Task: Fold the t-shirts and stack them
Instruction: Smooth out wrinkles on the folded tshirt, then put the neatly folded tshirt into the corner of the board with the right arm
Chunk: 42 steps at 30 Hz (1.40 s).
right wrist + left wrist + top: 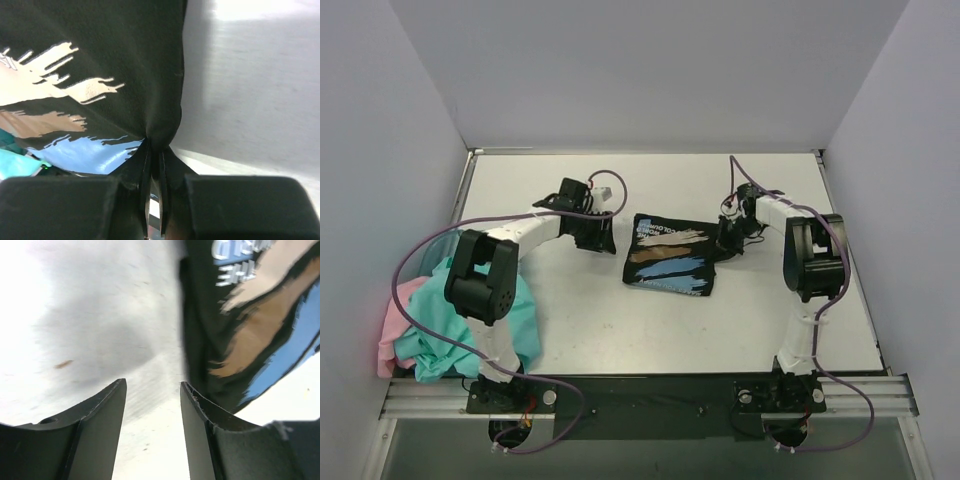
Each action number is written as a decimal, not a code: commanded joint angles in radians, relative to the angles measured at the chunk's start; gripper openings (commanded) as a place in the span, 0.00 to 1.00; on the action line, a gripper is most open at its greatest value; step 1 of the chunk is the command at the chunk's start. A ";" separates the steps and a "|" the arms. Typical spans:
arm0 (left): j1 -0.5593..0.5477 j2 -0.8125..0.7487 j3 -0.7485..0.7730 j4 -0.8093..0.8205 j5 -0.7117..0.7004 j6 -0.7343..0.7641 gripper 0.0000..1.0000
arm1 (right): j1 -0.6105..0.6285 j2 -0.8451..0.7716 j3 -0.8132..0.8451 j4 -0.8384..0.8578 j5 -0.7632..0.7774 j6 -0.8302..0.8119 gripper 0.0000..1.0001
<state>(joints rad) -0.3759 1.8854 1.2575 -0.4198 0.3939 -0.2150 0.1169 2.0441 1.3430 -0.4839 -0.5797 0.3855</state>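
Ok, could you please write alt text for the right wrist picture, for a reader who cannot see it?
The right gripper is shut on the edge of the black t-shirt, pinching a fold of the cloth between its fingers. The shirt fills the left of the picture, with its beige and blue print showing, and the pale table lies to the right.

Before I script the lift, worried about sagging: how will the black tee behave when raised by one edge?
Probably floppy: the black tee puckers where the right jaws pinch its edge. Likely light: it lies thin and flat. Lifted, it may drape and unfold.
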 commanded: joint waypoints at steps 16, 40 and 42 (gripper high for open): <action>0.077 -0.132 -0.003 0.000 -0.076 0.109 0.59 | 0.143 -0.304 0.111 -0.168 0.664 -0.147 0.54; 0.135 -0.178 -0.018 -0.010 -0.130 0.167 0.59 | 0.403 0.102 0.200 -0.111 0.655 -0.321 0.00; 0.138 -0.175 -0.012 -0.013 -0.130 0.169 0.59 | 0.371 0.093 0.186 -0.113 0.655 -0.377 0.00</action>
<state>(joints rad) -0.2504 1.7428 1.2308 -0.4343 0.2771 -0.0650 0.5613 2.0930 1.5463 -0.5594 0.0441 0.1314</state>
